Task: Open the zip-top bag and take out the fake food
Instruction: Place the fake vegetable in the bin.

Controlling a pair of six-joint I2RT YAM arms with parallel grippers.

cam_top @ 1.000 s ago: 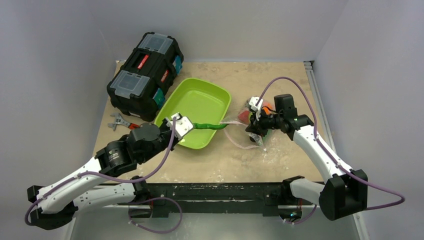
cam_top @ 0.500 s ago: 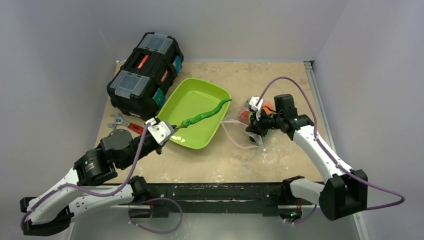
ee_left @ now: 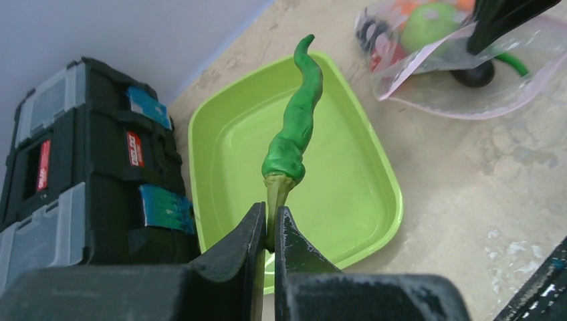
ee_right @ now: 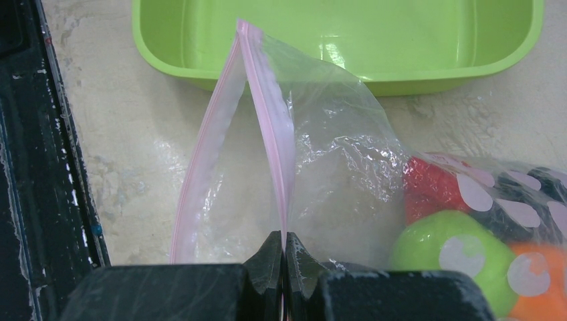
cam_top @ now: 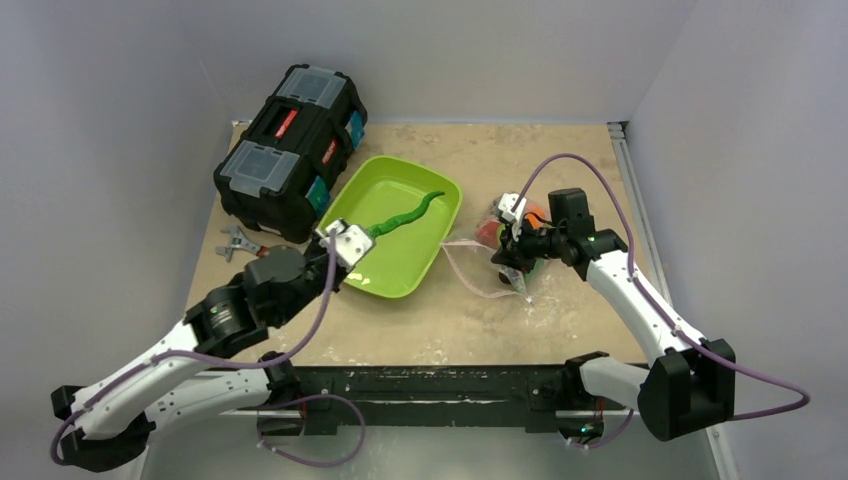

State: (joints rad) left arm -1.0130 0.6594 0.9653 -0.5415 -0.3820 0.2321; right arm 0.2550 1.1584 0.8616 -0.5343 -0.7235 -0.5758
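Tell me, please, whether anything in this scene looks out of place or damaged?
Only minor things. A wrench lies loose on the tabletop beside the black toolbox, unrelated to the food, and the tabletop is blotched with pale worn patches. Nothing is spilled; the left gripper holds the green pod over the tray.

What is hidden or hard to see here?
- Top view: the right gripper covers the filled end of the clear plastic zip-top bag.
- Right wrist view: the frame edge cuts off the glossy plastic fake food.
- Top view: the left arm covers part of the metal wrench.
- Left wrist view: the left gripper hides the stem end of the long green pod.
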